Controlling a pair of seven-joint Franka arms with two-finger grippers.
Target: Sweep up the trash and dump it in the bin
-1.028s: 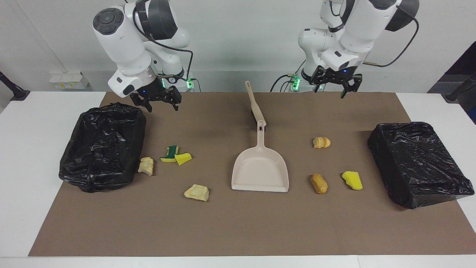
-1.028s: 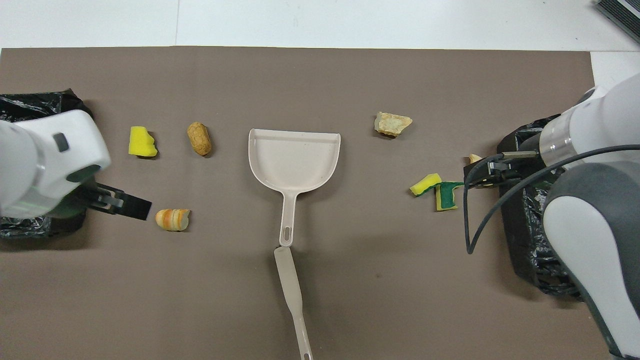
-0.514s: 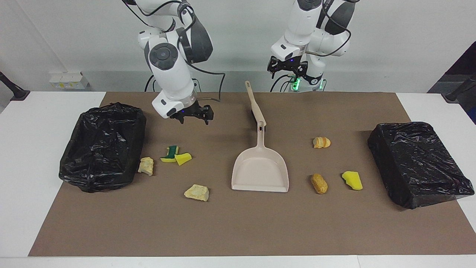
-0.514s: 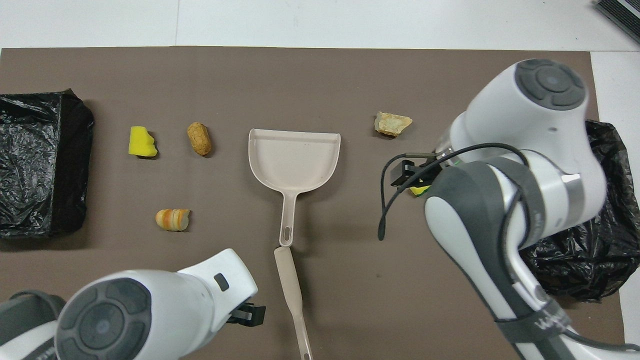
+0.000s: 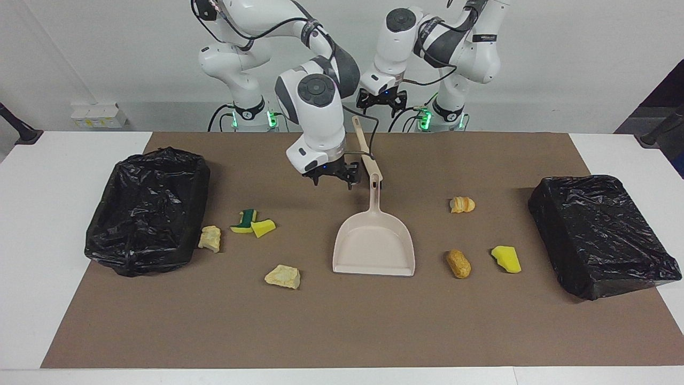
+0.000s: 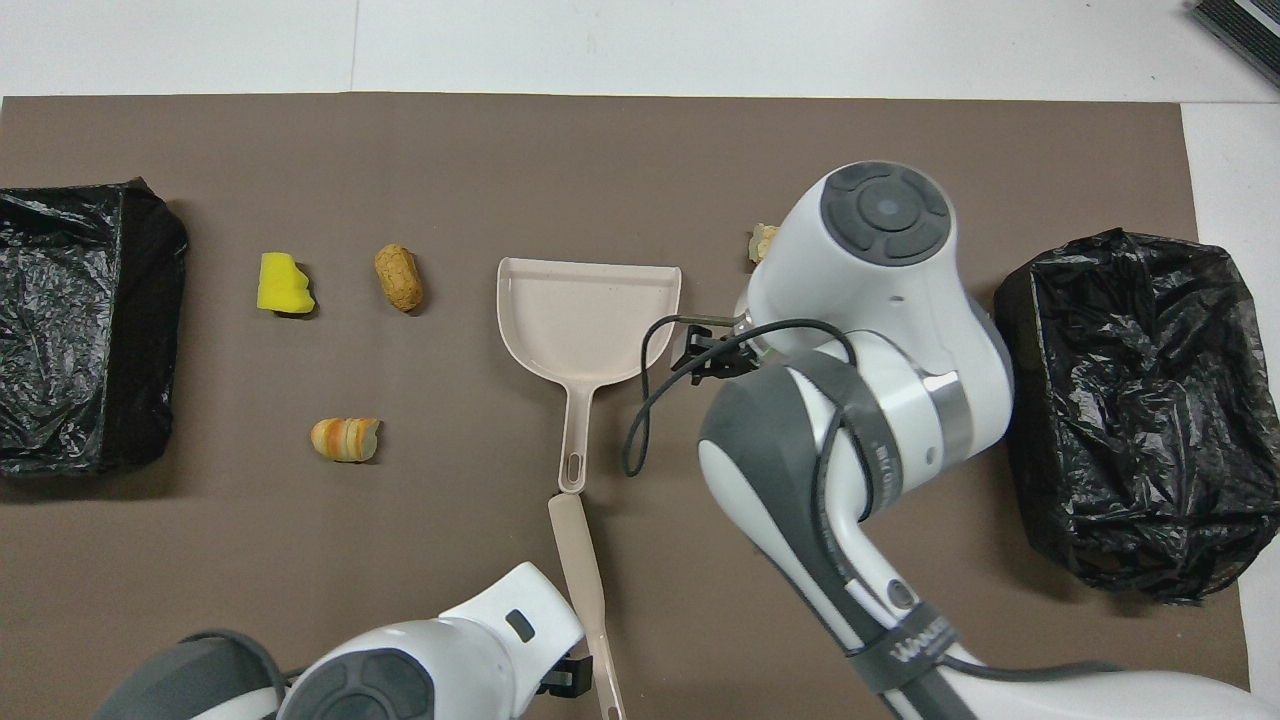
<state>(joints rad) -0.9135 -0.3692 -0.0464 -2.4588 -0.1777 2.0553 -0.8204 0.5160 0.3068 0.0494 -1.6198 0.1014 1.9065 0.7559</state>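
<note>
Brown paper mat covers most of a white table set against a plain pale wall. In the facing view a black bag-lined bin sits at the right arm's end and a second black bag-lined bin at the left arm's end. A beige plastic dustpan lies mid-mat, its handle tip touching a beige hand brush that lies nearer the robots.

The trash lies loose on the mat. Toward the right arm's end are a green-and-yellow sponge, a yellow sponge wedge and two pale crumbly lumps. Toward the left arm's end are a striped orange bread piece, a brown bread roll and a yellow sponge chunk.

The right gripper hovers with fingers spread and empty, just beside the dustpan's handle. The left gripper, also spread and empty, hangs over the brush's end nearest the robots.

From overhead, the right arm hides the sponges and most of one lump. The left gripper shows beside the brush handle at the bottom edge.

Half a second earlier the right gripper was over bare mat nearer the sponges and the left gripper was farther from the brush. A second ago each was by a bin. The scraps, dustpan and brush have not shifted.
</note>
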